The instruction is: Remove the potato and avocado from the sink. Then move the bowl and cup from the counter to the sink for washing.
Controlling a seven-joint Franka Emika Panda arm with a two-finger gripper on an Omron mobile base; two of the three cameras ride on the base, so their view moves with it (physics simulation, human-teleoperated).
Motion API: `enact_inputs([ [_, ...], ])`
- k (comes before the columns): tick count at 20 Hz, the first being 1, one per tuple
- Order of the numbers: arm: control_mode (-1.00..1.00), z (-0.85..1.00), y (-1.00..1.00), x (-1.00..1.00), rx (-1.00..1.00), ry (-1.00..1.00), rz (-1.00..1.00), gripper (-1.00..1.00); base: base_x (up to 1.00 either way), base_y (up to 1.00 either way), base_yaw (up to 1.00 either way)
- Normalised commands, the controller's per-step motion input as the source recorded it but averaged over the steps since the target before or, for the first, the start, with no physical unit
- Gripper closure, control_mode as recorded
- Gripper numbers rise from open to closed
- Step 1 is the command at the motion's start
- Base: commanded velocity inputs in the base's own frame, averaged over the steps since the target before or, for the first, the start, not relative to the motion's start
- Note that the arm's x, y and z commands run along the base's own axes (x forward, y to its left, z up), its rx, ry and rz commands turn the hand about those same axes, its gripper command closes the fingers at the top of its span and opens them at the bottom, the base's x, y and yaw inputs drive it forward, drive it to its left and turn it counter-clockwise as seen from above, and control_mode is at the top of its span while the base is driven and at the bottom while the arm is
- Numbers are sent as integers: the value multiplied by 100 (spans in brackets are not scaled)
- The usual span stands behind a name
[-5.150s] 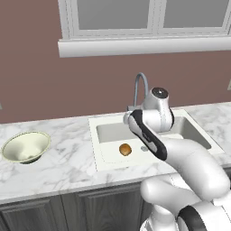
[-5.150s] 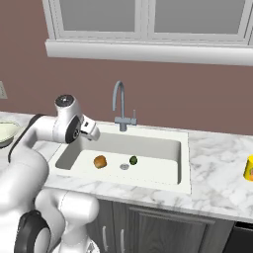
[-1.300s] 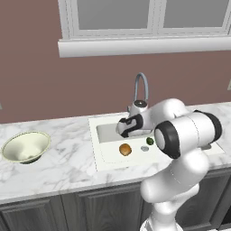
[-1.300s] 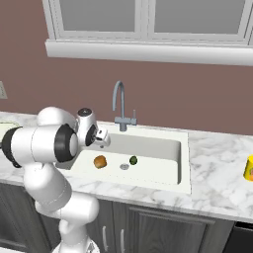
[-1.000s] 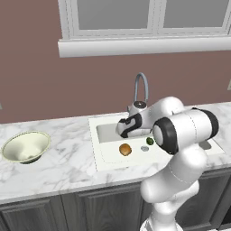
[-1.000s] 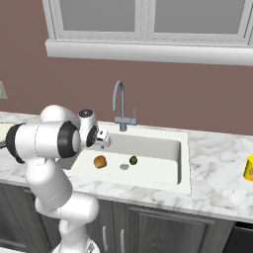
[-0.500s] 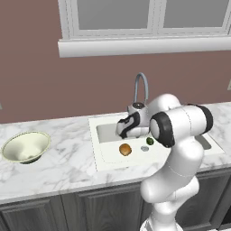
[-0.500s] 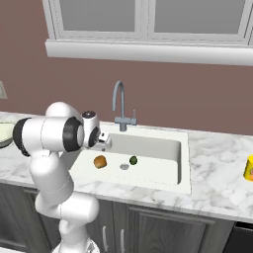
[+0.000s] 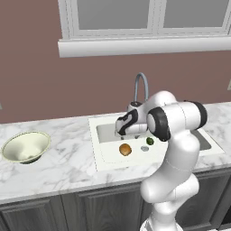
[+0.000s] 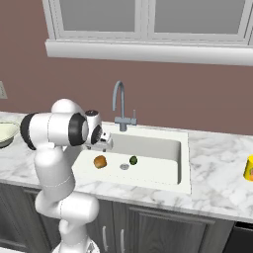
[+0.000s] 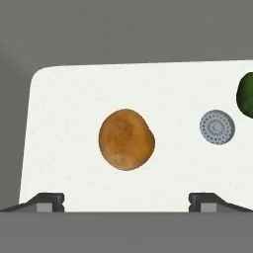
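Hand view puts the claw (image 11: pixel 126 201) nearest you, its two tips spread wide with nothing between them, looking straight down into the sink (image 11: pixel 64 99). You can see why it is posed this way: the potato (image 11: pixel 126 140) lies on the white sink floor almost centred between the tips, so a straight descent would probably bring the jaws to either side of it. Just right of the potato sits the grey drain (image 11: pixel 217 127), and past that the avocado (image 11: pixel 246 94) at the edge of the picture, apart from both.

From the left base view you can see the arm folded low over the basin, the claw (image 9: pixel 121 131) above the near-left part of the sink (image 9: pixel 104 157), with the potato (image 9: pixel 125 149) below it and the avocado (image 9: pixel 150 141) a little further right. Both foods are in the basin, so the first part of the task is not yet done. The faucet (image 9: pixel 140 88) rises behind the arm at the back rim.

Further off on the worktop (image 9: pixel 58 169), the bowl (image 9: pixel 25 146) waits well to the left of the sink. In the right base view the cup (image 10: pixel 249 168) stands at the far right of the worktop (image 10: pixel 217 178), well apart from everything.
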Motion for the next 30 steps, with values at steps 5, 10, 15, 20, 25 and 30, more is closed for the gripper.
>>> enact_inputs([
  [5, -100, -13, 0, 11, 0, 0, 1, -100, 0, 0, 0],
  [10, -100, -13, 0, 11, 0, 0, 0, -100, 0, 0, 0],
  [15, -100, -15, 0, 8, 0, -1, 0, -100, 0, 0, 0],
  [20, -100, -14, 0, 8, 0, -4, 0, -100, 0, 0, 0],
  [25, -100, -16, 0, 3, 0, -1, 0, -100, 0, 0, 0],
  [30, -100, -17, 0, 0, 0, 0, 0, -100, 0, 0, 0],
])
